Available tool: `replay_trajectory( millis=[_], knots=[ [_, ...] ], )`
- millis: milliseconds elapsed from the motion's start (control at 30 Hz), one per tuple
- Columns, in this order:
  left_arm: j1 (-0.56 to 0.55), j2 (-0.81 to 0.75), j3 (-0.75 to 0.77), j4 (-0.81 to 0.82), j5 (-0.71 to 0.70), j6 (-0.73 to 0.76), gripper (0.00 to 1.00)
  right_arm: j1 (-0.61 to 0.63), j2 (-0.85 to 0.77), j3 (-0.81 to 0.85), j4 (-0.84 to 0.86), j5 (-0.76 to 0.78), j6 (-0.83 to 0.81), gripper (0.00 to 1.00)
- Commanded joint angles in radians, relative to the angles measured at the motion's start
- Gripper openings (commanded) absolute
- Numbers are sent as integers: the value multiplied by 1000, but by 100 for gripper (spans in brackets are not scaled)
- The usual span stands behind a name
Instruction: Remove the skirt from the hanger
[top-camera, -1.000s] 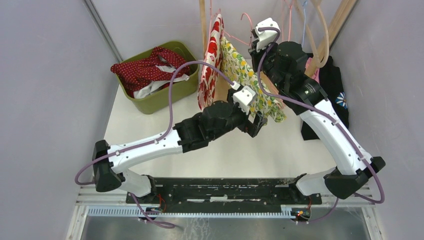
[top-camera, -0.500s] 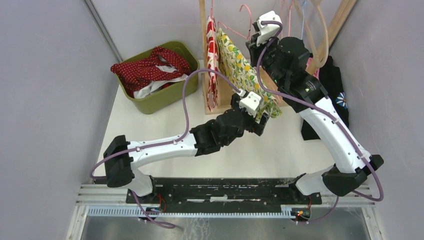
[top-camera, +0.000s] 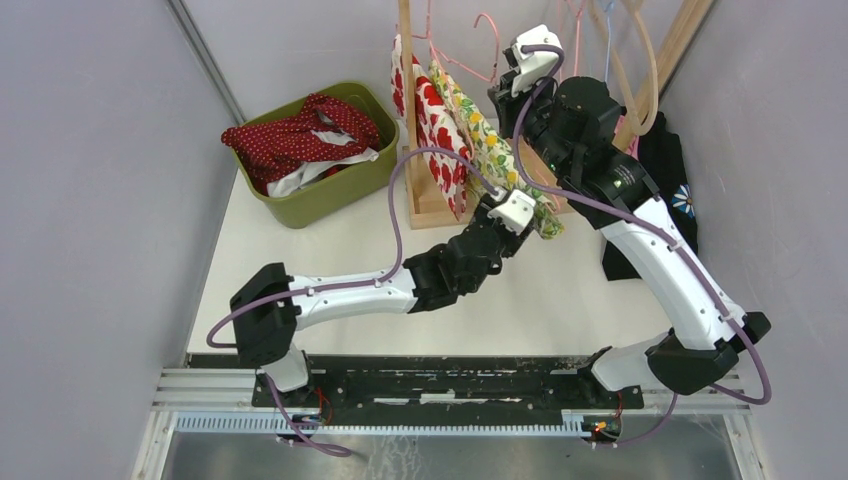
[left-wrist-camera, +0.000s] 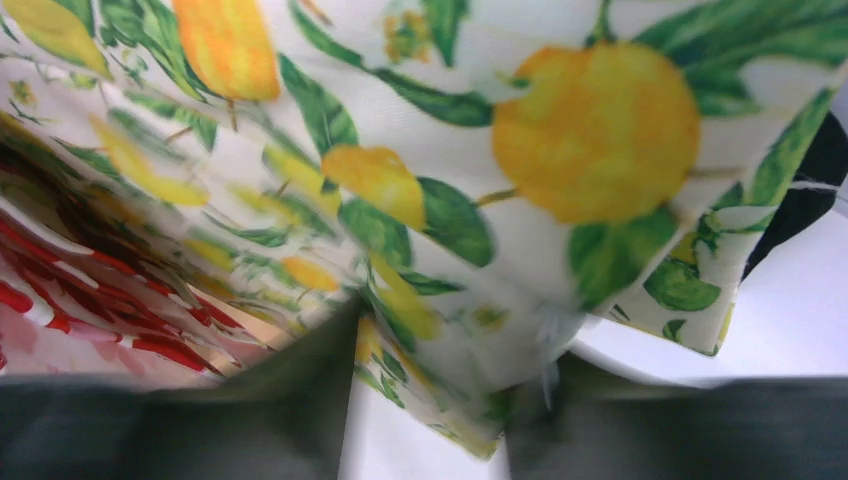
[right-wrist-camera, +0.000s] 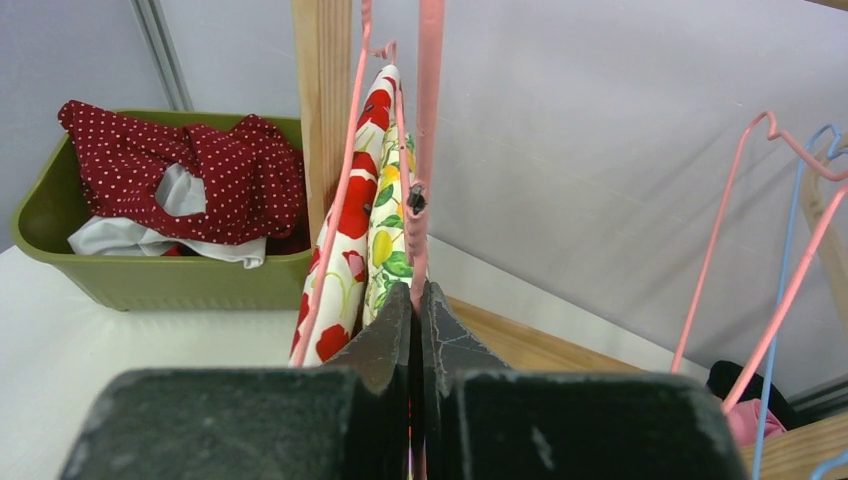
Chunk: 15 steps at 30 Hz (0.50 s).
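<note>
Hanging on the pink hanger (right-wrist-camera: 428, 150), the lemon skirt (left-wrist-camera: 560, 180) had its hem between the closing fingers of your left gripper (left-wrist-camera: 450, 350), blurred close up; your right gripper (right-wrist-camera: 418, 290) clamped the hanger's wire.

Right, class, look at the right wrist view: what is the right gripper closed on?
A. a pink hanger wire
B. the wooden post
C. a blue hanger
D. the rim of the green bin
A: the right gripper has its two dark fingers pressed together around the pink hanger wire, which runs straight up out of the closed tips.
</note>
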Motion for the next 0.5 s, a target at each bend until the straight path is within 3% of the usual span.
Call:
replay_trajectory(
  millis=[0, 33, 67, 467],
  knots=[
    [0, 18, 60, 90, -23, 119, 25, 9, -54, 67, 61, -6, -1, 1],
    [1, 13, 60, 88, -22, 121, 6, 9, -55, 66, 61, -1, -6, 1],
    [0, 4, 58, 80, -22, 120, 4, 10, -54, 65, 61, 4, -11, 1],
    [-3, -284, 178, -311, 240, 70, 3, 8, -36, -112, 105, 118, -78, 1]
  ],
)
